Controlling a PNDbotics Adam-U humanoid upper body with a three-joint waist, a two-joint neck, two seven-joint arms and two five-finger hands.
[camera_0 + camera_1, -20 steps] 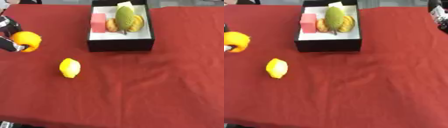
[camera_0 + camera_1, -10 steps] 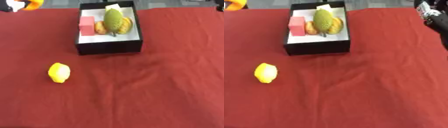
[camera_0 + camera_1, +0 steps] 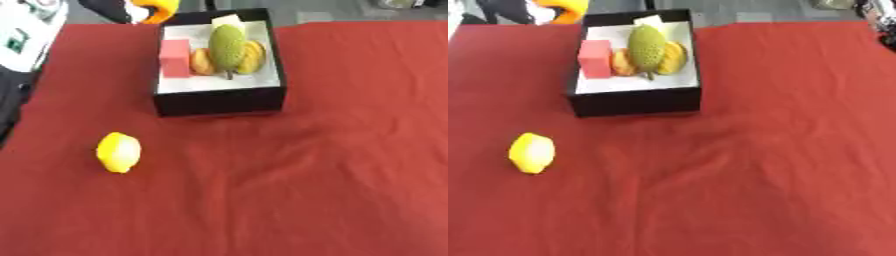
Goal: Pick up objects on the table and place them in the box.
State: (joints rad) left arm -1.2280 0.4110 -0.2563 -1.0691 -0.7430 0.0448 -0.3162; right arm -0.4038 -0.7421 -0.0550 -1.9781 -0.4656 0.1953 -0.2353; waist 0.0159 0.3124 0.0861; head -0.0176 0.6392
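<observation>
— Left eye view: what has the left hand (image 3: pixel 118 9) got?
— An orange (image 3: pixel 159 9), at the top edge just beyond the box's (image 3: pixel 219 102) far left corner. The fingers are curled round it; only part of the hand and fruit shows.
— And the box?
— Black, on the red cloth (image 3: pixel 332 165), toward the far side. Inside lie a pink block (image 3: pixel 175 57) at the left, a green bumpy fruit (image 3: pixel 227 46) in the middle, orange-yellow pieces (image 3: pixel 252 55) on either side of it, and a pale yellow bit (image 3: pixel 226 21) at the back.
— Anything still on the table?
— A lemon (image 3: pixel 118 152), near the left, well apart from the box.
— The right hand?
— Something dark (image 3: pixel 882 15) shows at the right eye view's upper right corner; I cannot tell how its fingers stand.
</observation>
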